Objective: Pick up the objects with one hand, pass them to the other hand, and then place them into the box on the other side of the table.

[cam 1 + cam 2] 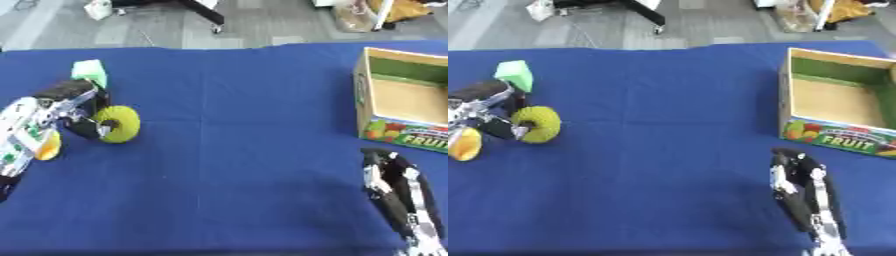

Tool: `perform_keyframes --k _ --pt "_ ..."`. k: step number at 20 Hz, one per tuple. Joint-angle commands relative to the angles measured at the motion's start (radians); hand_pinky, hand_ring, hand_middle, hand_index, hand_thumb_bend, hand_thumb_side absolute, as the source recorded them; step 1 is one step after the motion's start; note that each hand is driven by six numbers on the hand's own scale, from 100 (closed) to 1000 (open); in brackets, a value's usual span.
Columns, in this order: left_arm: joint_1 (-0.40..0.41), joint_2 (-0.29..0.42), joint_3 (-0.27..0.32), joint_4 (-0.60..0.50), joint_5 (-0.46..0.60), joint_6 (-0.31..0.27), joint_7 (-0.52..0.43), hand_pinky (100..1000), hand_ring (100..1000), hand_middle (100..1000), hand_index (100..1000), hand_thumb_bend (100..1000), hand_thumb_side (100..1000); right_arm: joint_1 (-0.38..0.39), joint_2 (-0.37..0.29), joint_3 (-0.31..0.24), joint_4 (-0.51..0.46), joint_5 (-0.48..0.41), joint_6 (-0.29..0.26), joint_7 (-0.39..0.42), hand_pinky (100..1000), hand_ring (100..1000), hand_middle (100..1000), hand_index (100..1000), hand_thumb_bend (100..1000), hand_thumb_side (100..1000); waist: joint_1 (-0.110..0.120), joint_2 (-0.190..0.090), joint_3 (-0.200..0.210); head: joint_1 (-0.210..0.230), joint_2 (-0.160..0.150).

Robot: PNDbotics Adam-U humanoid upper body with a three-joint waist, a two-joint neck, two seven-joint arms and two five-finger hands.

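Because the objects lie on the robot's left and the box [402,100] stands on its right, the left hand [74,107] is the one doing the picking — its fingers are curled round a yellow-green ring-shaped object [120,124], which stands on edge at the fingertips, touching or just above the blue surface [236,165]; I cannot tell which. Two more objects lie close by: a light green block [90,72] just behind the hand, and a yellow-orange rounded piece [49,146] partly hidden under the forearm near the left edge.

The right hand [798,187] rests low at the right, near the front of the box, fingers bent towards each other and holding nothing — a sensible waiting place for the handover, I judge, since the box's open top is just beyond it. The box is a shallow cardboard tray with fruit printing on its near wall and appears empty.

Between the two hands the blue cloth is bare, so the pass can be made over the middle with no obstacle. The crowded spots are at the left hand, where the block and the rounded piece sit close enough to be nudged on the lift, and at the box's near wall, which the carried ring must clear. The surface's far edge lies well behind everything.
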Motion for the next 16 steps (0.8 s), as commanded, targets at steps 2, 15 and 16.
perform_keyframes --k 2,15,16 --pt "0.016 0.102 0.082 -0.209 0.108 0.049 0.044 649 479 442 553 100 100 -0.006 -0.005 -0.006 -0.007 -0.001 -0.001 -0.003 298 222 268 683 100 628 -0.003 -0.007 0.005 -0.007 0.005" --pt "0.079 -0.057 0.260 -0.464 0.628 -0.080 0.372 605 459 423 519 100 137 -0.044 -0.026 0.005 -0.046 -0.006 0.005 0.010 303 231 274 689 100 591 -0.021 -0.016 0.019 -0.020 0.005" --pt "0.084 -0.089 0.258 -0.464 0.664 -0.097 0.389 604 458 422 518 100 143 -0.058 -0.038 0.010 -0.062 -0.007 0.006 0.017 305 232 275 690 100 580 -0.024 -0.018 0.020 -0.021 0.005"
